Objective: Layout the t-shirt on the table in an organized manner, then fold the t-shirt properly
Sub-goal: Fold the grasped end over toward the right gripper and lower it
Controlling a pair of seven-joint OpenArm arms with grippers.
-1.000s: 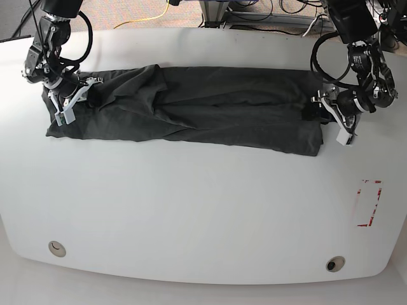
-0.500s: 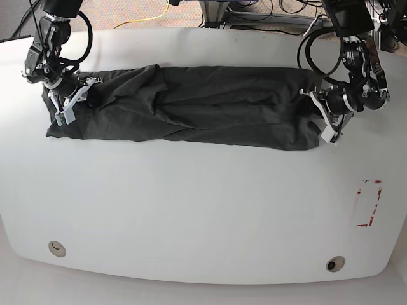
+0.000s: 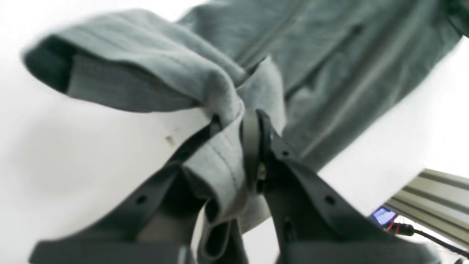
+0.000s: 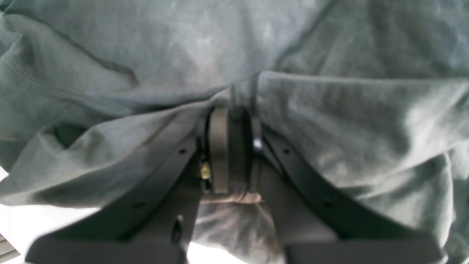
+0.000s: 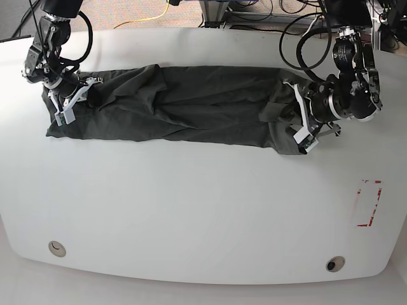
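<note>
Right gripper [image 5: 71,105] at base view's left, clenched on t-shirt [image 5: 184,108] end fold (pads buried in cloth in wrist view). T-shirt lies as long dark band across far half of table [image 5: 191,210]. Left gripper [image 5: 300,117] at right, pinching hem, cloth end bunched inward, lifted.

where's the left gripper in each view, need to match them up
Base: left gripper at the picture's right, shut on the t-shirt's end.
Left wrist: left gripper at center, pinching a hem fold.
Right wrist: not in view; that one is the right gripper.
Shared landmark: the t-shirt.
</note>
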